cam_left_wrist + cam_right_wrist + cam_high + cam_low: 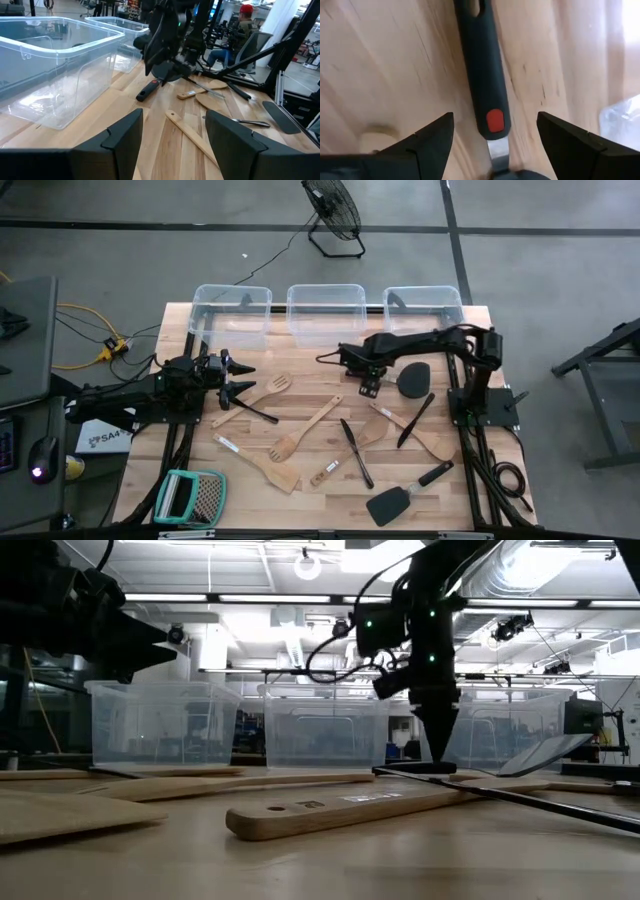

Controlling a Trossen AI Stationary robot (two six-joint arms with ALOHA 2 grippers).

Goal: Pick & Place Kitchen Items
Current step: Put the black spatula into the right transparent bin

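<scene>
The room is a broad workshop with a grey concrete floor, a black floor fan [333,212] standing beyond the worktop [310,480], and, seen across the table, white ceiling beams and a seated person in a red cap [243,25]. The worktop is a pale wooden slab; three clear bins [326,310] line its far edge and a teal-framed grater [192,497] lies at its near left corner. Scattered over the middle and right of the wood are the kitchen items: pale wooden spoons, spatulas and a wooden fork [254,400], slim black utensils [355,450], a black spatula [400,496] near the front edge, and a black ladle-like utensil with a red-marked handle [482,60] toward the far right. The right arm reaches over from the right side, and the right end effector [369,387] hangs low directly above that red-marked handle, its fingers spread wide to either side of the handle, not touching it; the handle lies flat on the wood between them. The left arm lies along the left edge, its left end effector [238,377] also spread wide and holding nothing, well above the worktop.
</scene>
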